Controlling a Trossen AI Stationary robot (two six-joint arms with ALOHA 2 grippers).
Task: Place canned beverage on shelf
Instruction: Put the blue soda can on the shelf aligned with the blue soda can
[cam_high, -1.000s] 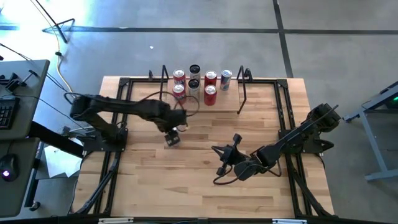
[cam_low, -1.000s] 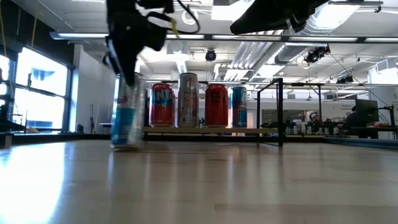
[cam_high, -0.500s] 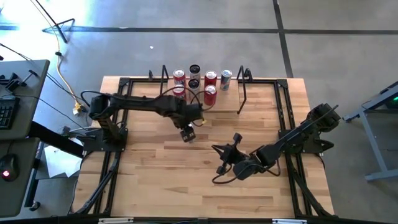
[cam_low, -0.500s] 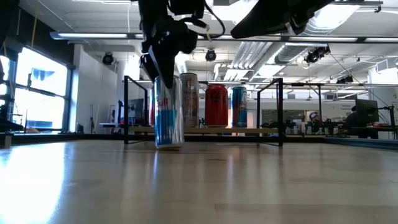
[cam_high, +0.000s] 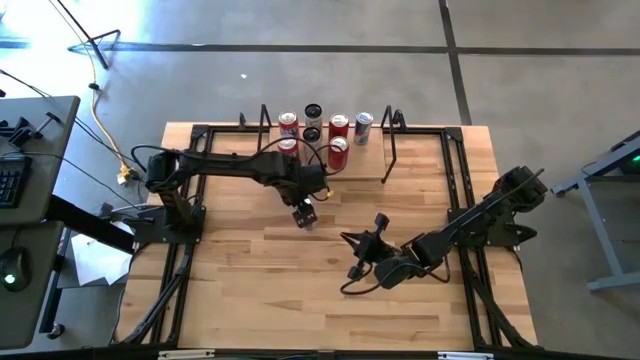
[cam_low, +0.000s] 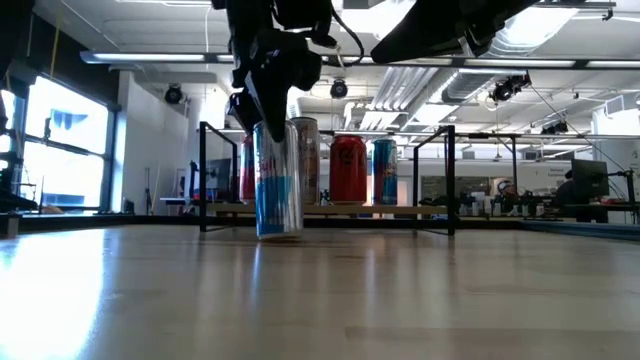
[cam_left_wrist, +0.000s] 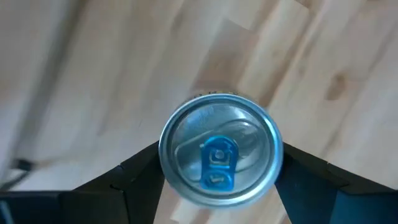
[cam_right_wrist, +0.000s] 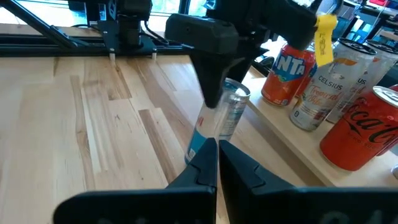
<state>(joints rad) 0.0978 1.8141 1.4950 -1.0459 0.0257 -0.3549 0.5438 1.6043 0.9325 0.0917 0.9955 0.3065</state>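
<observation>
The can (cam_low: 278, 180), slim and blue-and-silver, stood upright with its base on or just above the table (cam_high: 330, 300), in front of the shelf (cam_low: 330, 209) and not yet on it. It was kept vertical, probably so it could be set down among the cans (cam_high: 325, 135) already standing on the board without tipping. Those cans filled the middle of the shelf between its two black wire ends, so a free spot would have to be found beside or in front of them.

The left gripper (cam_left_wrist: 214, 163) came down on the can from above, one finger (cam_left_wrist: 134, 171) on each side of the upper part, with the blue pull-tab showing between them in the wrist view. The fingers sat against the can's rim, grasping it; whether the grip was loosening could not be told.

The right gripper (cam_right_wrist: 217, 152) waited on the table's right-hand side, well apart from the can, fingers pressed together on nothing and pointing toward the left arm.
</observation>
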